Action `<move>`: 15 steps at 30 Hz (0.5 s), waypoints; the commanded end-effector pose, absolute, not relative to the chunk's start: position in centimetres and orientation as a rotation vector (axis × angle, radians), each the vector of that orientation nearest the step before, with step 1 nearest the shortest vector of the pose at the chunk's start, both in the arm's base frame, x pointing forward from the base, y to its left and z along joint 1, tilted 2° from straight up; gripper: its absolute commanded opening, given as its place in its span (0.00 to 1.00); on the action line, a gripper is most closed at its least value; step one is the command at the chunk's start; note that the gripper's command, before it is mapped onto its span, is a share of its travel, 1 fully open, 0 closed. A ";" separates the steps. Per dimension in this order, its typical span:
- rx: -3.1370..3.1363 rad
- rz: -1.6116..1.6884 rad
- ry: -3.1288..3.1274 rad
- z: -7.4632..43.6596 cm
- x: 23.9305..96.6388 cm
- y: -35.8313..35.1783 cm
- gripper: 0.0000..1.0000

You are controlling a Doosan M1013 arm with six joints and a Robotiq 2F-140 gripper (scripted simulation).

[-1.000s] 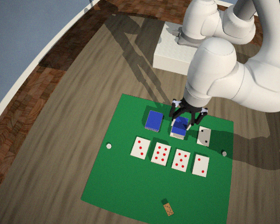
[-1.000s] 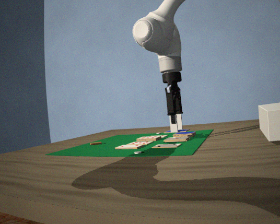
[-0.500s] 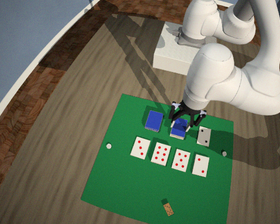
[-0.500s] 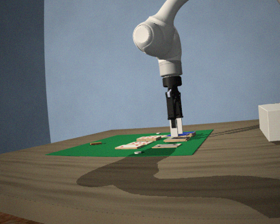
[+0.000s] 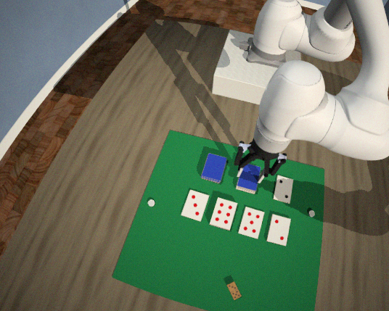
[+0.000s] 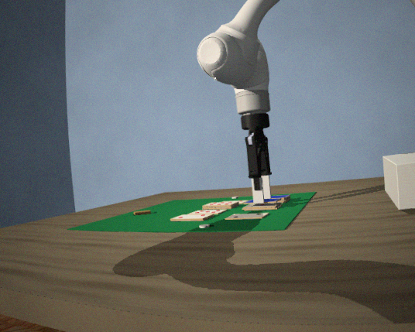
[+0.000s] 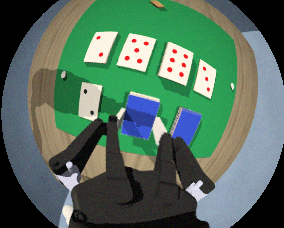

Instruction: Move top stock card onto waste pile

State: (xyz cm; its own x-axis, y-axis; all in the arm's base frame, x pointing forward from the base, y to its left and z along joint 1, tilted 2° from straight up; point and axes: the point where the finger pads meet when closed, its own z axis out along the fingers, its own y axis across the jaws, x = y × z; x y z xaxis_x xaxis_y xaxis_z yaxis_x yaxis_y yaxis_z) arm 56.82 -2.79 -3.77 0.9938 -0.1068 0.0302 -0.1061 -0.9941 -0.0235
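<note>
The face-down stock (image 5: 214, 166) (image 7: 186, 127) is a blue-backed stack on the green mat. My gripper (image 5: 250, 175) (image 6: 262, 200) (image 7: 139, 118) points down and is shut on a blue-backed card (image 5: 247, 183) (image 7: 142, 106), with a pale fingertip at each long side. The card is level, over the waste pile (image 5: 245, 190) (image 7: 145, 94), at or just above its top; I cannot tell whether they touch. The pile's pale edge shows along the card's side toward the face-up row, and the rest of its top is hidden under the card.
A pale card with two black pips (image 5: 283, 190) (image 6: 246, 216) (image 7: 90, 101) lies on the waste pile's other side from the stock. Several red-pipped cards form a row alongside. Two white discs (image 5: 151, 203) (image 5: 311, 213) and a small orange tile (image 5: 234, 291) lie on the mat (image 5: 168, 262).
</note>
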 end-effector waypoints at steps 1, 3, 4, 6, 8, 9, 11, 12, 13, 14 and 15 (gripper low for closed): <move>-3.114 -0.056 0.173 -4.0 56.9 -2.6 0.43; -3.114 -0.056 0.173 -4.0 56.9 -2.6 0.43; -3.114 -0.056 0.173 -4.0 56.9 -2.6 0.43; -3.114 -0.056 0.173 -4.0 56.9 -2.6 0.43; -3.114 -0.056 0.173 -4.0 57.0 -2.6 0.43; -3.114 -0.056 0.173 -4.1 57.0 -2.6 0.43; -3.114 -0.056 0.173 -4.1 57.0 -2.6 0.43; -3.114 -0.056 0.173 -4.2 57.1 -2.5 0.43; -3.114 -0.056 0.173 -4.2 57.1 -2.5 0.43; -3.114 -0.056 0.173 -4.2 57.1 -2.5 0.43; -3.114 -0.056 0.173 -4.2 57.1 -2.5 0.43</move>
